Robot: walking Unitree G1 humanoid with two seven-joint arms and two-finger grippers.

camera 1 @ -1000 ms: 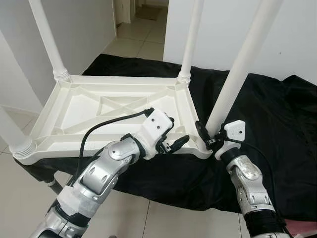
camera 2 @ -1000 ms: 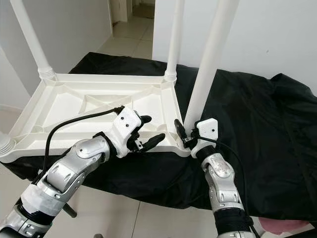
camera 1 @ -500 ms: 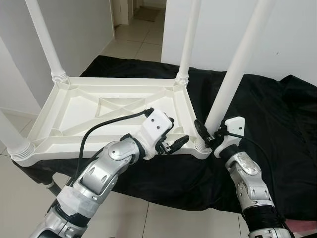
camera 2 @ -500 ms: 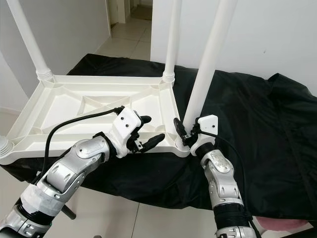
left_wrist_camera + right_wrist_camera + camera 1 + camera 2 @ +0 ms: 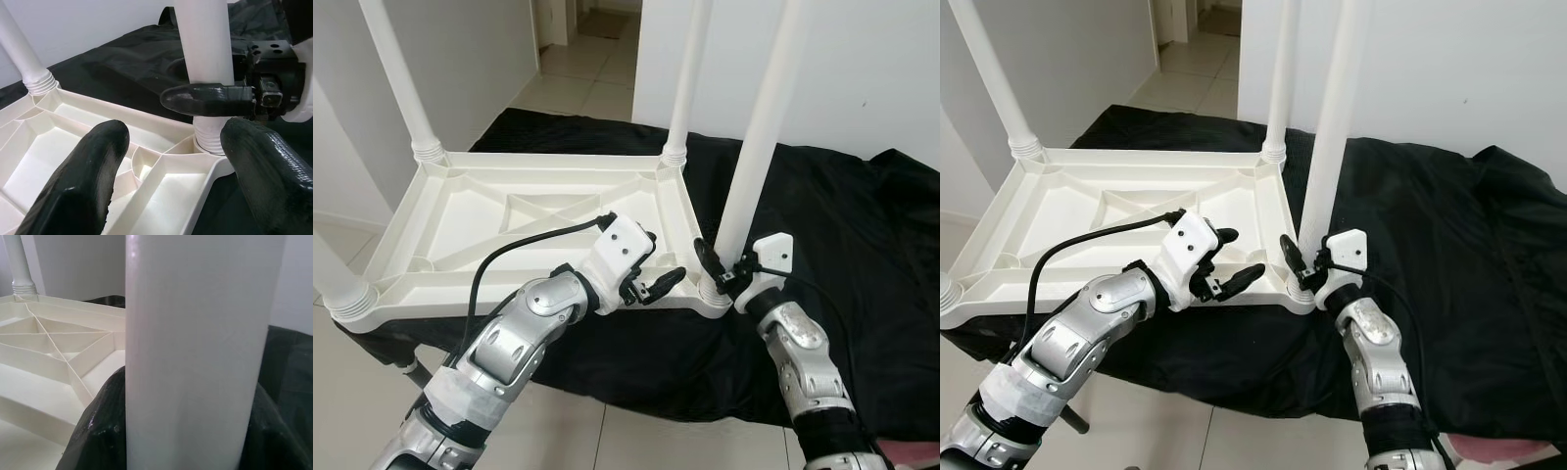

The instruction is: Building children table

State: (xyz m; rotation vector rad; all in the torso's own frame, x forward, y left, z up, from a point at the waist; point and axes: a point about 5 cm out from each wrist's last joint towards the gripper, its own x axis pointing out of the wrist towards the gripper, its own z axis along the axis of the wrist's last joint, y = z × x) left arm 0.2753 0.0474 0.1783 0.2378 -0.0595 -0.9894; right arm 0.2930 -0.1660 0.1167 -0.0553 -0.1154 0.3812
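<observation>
Tiled floor point(image 5: 592, 93) and white walls behind, black cloth point(image 5: 862, 225) spread over the work surface at mid-frame. Upside-down white plastic tabletop point(image 5: 489, 220) lying on that cloth, ribbed underside up, filling the left centre of the eye views. Three legs already standing in their corner sockets: far-left leg point(image 5: 399, 78), far-right leg point(image 5: 688, 69), near-left leg point(image 5: 333, 269) at the left edge.

Fourth leg point(image 5: 759, 147) now close to vertical at the near-right corner socket point(image 5: 710, 291); a second ago leaning off toward the upper right, now straightened. Reads as the leg squaring up over its socket, ready to be driven home.

Right gripper point(image 5: 722, 264) clamped around the base of that leg, both black fingers point(image 5: 98, 431) wrapped on either side of the white tube. Left gripper point(image 5: 646, 279) spread wide, holding nothing, hovering just above the tabletop's near rim, just beside the socket; fingertips point(image 5: 98, 161) parted with the ribbed corner between them.

Seating not confirmed; collar partly hidden by the grippers.
</observation>
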